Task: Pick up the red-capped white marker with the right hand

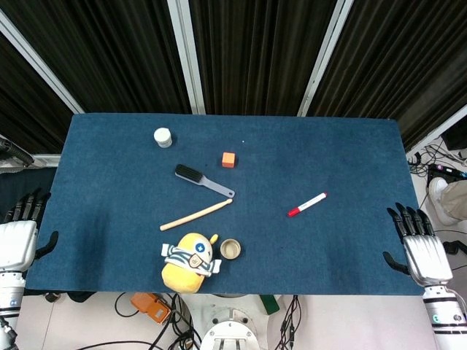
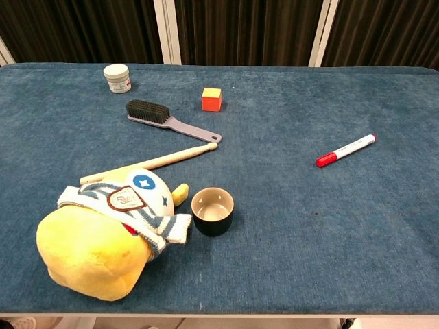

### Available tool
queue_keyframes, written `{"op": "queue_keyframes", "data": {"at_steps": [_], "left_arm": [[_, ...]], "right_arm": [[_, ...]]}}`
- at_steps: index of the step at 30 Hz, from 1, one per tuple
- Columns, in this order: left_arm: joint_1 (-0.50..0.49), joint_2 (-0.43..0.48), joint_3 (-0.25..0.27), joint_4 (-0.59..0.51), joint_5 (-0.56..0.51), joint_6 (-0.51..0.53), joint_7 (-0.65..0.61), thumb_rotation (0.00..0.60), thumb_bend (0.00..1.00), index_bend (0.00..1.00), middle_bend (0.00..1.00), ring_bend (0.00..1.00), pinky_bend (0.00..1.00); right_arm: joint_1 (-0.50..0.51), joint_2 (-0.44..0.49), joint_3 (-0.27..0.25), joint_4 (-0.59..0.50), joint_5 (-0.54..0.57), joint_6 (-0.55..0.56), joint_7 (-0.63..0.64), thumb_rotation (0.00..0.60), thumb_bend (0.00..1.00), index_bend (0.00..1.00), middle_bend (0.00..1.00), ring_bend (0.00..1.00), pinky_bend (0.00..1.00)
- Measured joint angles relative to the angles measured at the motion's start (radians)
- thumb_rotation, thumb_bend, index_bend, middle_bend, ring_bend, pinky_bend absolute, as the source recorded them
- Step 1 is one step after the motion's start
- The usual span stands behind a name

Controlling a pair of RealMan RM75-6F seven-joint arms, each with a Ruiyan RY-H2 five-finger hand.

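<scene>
The red-capped white marker (image 1: 306, 205) lies slanted on the blue table right of centre, its red cap toward the near left; the chest view shows the marker (image 2: 346, 150) too. My right hand (image 1: 416, 246) hovers at the table's near right corner, fingers spread and holding nothing, well to the right of the marker. My left hand (image 1: 18, 233) stays off the near left edge, fingers apart and empty. Neither hand appears in the chest view.
A yellow plush toy (image 1: 188, 263) and a small cup (image 1: 230, 249) sit near the front edge. A wooden stick (image 1: 195, 214), a grey brush (image 1: 203, 181), an orange cube (image 1: 229, 159) and a white jar (image 1: 163, 137) lie left of centre.
</scene>
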Motion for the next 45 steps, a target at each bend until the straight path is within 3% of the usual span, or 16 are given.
{"op": "queue_keyframes", "data": {"at_steps": [7, 15, 22, 30, 45], "left_arm": [[0.002, 0.005, -0.002, -0.006, -0.012, -0.002, 0.005, 0.6, 0.34, 0.08, 0.0, 0.02, 0.16], [0.0, 0.008, -0.006, -0.004, -0.021, -0.01, 0.004, 0.6, 0.34, 0.08, 0.0, 0.02, 0.16], [0.0, 0.01, -0.008, -0.005, -0.027, -0.013, 0.0, 0.6, 0.34, 0.08, 0.0, 0.02, 0.16], [-0.002, 0.012, -0.008, -0.005, -0.03, -0.018, -0.005, 0.6, 0.34, 0.08, 0.0, 0.02, 0.16], [-0.002, 0.015, -0.01, -0.005, -0.035, -0.021, -0.009, 0.6, 0.34, 0.08, 0.0, 0.02, 0.16]], "right_arm": [[0.183, 0.004, 0.079, 0.087, 0.077, -0.307, 0.026, 0.6, 0.38, 0.22, 0.01, 0.05, 0.02], [0.389, -0.09, 0.148, 0.236, 0.182, -0.572, -0.025, 0.6, 0.39, 0.3, 0.01, 0.05, 0.03], [0.477, -0.191, 0.174, 0.317, 0.249, -0.657, -0.081, 0.6, 0.39, 0.39, 0.02, 0.06, 0.04], [0.515, -0.248, 0.164, 0.36, 0.297, -0.687, -0.139, 0.6, 0.39, 0.45, 0.02, 0.06, 0.04], [0.574, -0.341, 0.157, 0.451, 0.353, -0.729, -0.165, 0.6, 0.39, 0.5, 0.01, 0.06, 0.04]]}}
